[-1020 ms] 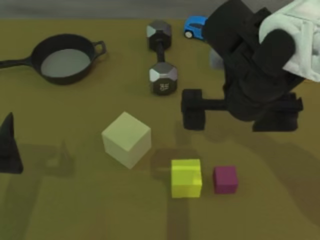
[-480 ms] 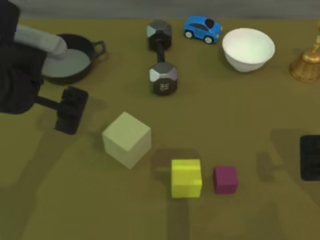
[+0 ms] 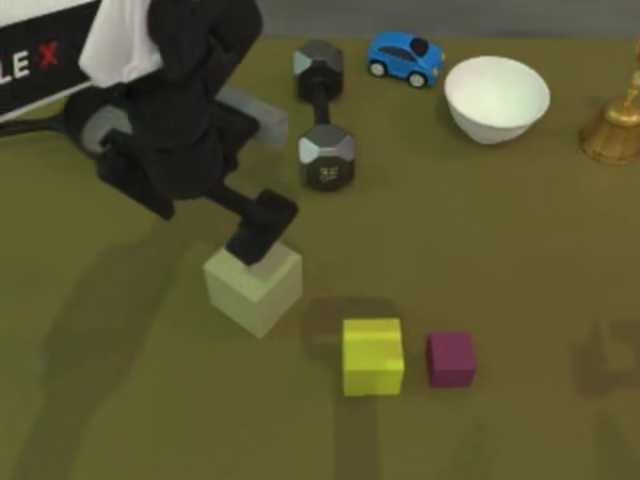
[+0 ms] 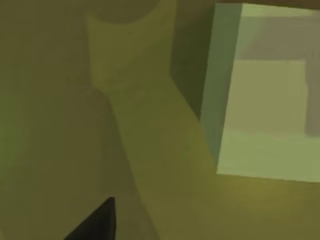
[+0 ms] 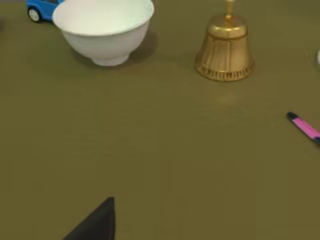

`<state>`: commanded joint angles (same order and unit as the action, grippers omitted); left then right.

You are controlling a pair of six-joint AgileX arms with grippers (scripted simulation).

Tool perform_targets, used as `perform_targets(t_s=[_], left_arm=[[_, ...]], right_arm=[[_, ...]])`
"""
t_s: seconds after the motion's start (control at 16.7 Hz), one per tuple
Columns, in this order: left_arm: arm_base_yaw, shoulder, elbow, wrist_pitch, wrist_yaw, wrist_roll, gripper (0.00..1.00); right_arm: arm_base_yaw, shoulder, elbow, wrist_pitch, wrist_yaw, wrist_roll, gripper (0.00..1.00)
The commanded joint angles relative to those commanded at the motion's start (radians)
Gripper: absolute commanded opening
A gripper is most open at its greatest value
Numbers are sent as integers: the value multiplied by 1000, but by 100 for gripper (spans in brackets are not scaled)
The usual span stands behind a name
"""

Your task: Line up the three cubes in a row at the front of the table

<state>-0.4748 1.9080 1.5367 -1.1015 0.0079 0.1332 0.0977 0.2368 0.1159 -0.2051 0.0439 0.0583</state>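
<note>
Dumbbell (image 3: 322,113), toy car (image 3: 404,57), bowl (image 3: 497,97), bell (image 3: 613,128)

Matte cubes (image 3: 254,288), glossy bowl (image 3: 497,97), brassy bell (image 5: 224,50)

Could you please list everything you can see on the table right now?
large cube: one, pale yellow-green, left of centre
mid cube: one, bright yellow, front centre
small cube: one, magenta, right of the yellow
dumbbell: one, dark grey, back centre
toy car: one, blue, back
bowl: one, white, back right
bell: one, gold, right edge
pen: one, pink and black, right wrist view only
table: olive-brown
left gripper: black, over the large cube
</note>
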Motion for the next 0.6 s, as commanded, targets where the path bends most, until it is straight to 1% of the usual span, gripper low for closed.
perform_targets(t_s=[0.18,0.3,0.6], left_arm=[[-36,127,130,-73,-3,11,100],[-50,176,182,-99,-5,16,100],[-54,188,195,-105,-6,17,100]], right_arm=[[-59,-165,-85,137,-29,-41,100],[-82,-223,-110,192,-41,-55,100],[-88,-237,-116,205,-44,-58,100]])
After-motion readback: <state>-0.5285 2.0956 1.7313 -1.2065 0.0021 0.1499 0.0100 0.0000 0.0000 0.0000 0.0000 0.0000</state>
